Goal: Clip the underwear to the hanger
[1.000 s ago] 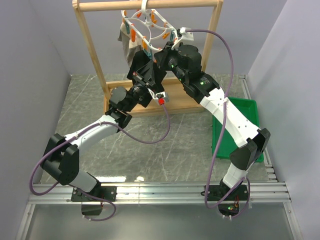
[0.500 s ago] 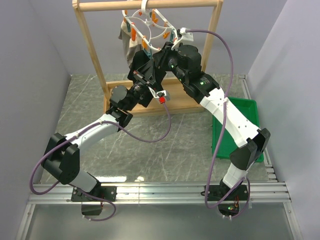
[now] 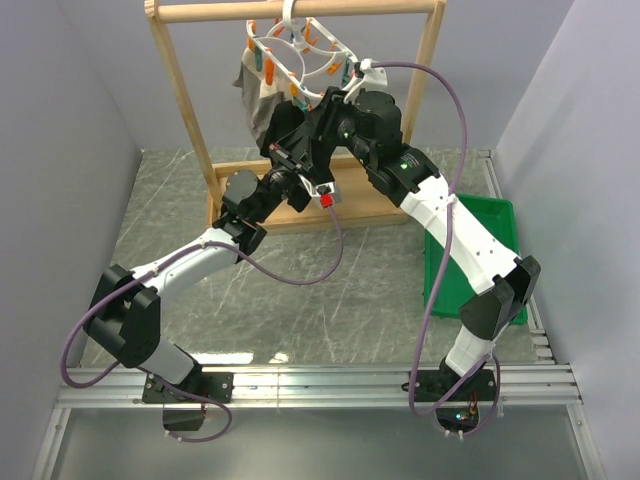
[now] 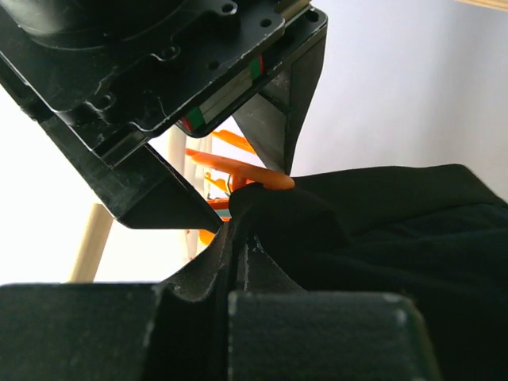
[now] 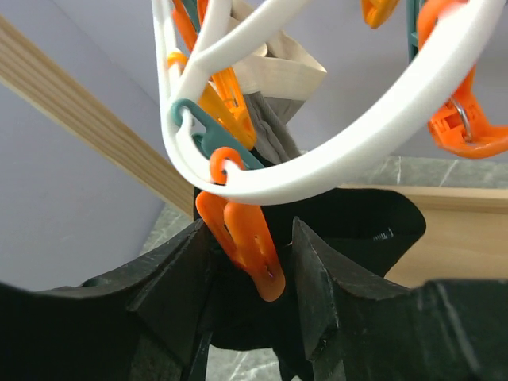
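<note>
Firmly, the left end effector (image 4: 236, 238) pinches underwear (image 4: 397, 238); right end effector (image 5: 252, 238) gapes around orange peg (image 5: 248, 258).

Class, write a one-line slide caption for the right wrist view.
Right gripper, jaws apart, straddles an orange peg hanging from the white hanger, black underwear behind.

- Left wrist: the right gripper (image 4: 252, 198) looms across the upper left, its body blocking most of the hanger (image 4: 208, 163). One orange peg shows plainly between its fingers!
- The underwear (image 4: 397, 254) runs off the right and bottom edges.
- Right wrist: the hanger's frame is cut off at top and right. The orange peg (image 5: 242, 242) meets black cloth; biting or not, can't tell.
- Top view: both pairs of fingertips are lost behind the arms.
</note>
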You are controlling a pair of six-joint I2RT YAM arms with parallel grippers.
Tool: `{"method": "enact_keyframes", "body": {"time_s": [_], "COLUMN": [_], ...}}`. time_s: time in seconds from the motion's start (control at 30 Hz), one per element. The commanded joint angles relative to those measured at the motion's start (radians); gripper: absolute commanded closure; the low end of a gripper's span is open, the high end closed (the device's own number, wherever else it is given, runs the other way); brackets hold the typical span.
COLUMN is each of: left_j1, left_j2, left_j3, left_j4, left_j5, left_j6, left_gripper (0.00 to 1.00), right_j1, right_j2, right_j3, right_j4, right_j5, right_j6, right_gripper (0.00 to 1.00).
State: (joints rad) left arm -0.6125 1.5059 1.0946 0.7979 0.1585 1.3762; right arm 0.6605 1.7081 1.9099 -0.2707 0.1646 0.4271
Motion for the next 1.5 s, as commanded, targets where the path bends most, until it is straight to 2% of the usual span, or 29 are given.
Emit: {"method": "enact_keyframes", "body": {"time_s": [0.0, 0.27, 0.3, 0.33, 0.4, 0.43, 0.53, 0.73, 0.83, 0.93, 1.03, 1.07, 1.2, 1.37, 1.47], "left_j1": [-0.004, -0.004, -0.004, -0.004, -0.003, -0.003, -0.004, -0.001, 0.003, 0.01, 0.049, 0.065, 0.199, 0.313, 0.355], "left_j2": [0.007, 0.008, 0.008, 0.004, -0.006, -0.018, -0.056, -0.151, -0.202, -0.249, -0.272, -0.273, -0.245, -0.162, -0.098], "left_j3": [0.048, 0.06, 0.056, 0.054, 0.048, 0.048, 0.045, -0.005, -0.022, -0.018, 0.036, 0.057, 0.193, 0.315, 0.428], "left_j4": [0.058, 0.034, 0.034, 0.024, 0.008, -0.02, -0.071, -0.201, -0.287, -0.396, -0.536, -0.577, -0.719, -0.752, -0.756], "left_j5": [-0.016, -0.02, -0.019, -0.016, -0.013, -0.004, 0.009, 0.007, 0.012, 0.01, 0.035, 0.05, 0.174, 0.314, 0.381], "left_j6": [0.012, 0.003, -0.003, -0.003, -0.019, -0.026, -0.084, -0.18, -0.258, -0.382, -0.579, -0.686, -0.942, -1.233, -1.345], "left_gripper": [1.0, 0.98, 0.94, 0.83, 0.73, 0.61, 0.48, 0.38, 0.36, 0.36, 0.36, 0.37, 0.37, 0.39, 0.4], "right_j1": [0.018, 0.011, 0.01, 0.008, -0.001, -0.007, -0.019, -0.059, -0.085, -0.11, -0.131, -0.139, -0.162, -0.182, -0.193], "right_j2": [0.01, 0.002, 0.001, 0.001, -0.004, -0.004, -0.008, -0.019, -0.024, -0.033, -0.041, -0.041, -0.034, -0.036, -0.056], "right_j3": [-0.018, -0.025, -0.028, -0.028, -0.028, -0.028, -0.026, -0.043, -0.06, -0.074, -0.09, -0.098, -0.098, -0.106, -0.126], "right_j4": [-0.099, -0.094, -0.093, -0.091, -0.088, -0.088, -0.091, -0.091, -0.087, -0.071, -0.052, -0.044, -0.033, 0.005, 0.033], "right_j5": [-0.059, -0.066, -0.068, -0.068, -0.071, -0.073, -0.071, -0.079, -0.085, -0.091, -0.094, -0.099, -0.103, -0.131, -0.161], "right_j6": [0.009, 0.01, 0.01, 0.01, 0.009, 0.007, -0.005, -0.034, -0.051, -0.067, -0.088, -0.094, -0.132, -0.186, -0.211], "right_gripper": [0.46, 0.44, 0.44, 0.44, 0.44, 0.44, 0.45, 0.46, 0.48, 0.49, 0.51, 0.51, 0.51, 0.47, 0.43]}}
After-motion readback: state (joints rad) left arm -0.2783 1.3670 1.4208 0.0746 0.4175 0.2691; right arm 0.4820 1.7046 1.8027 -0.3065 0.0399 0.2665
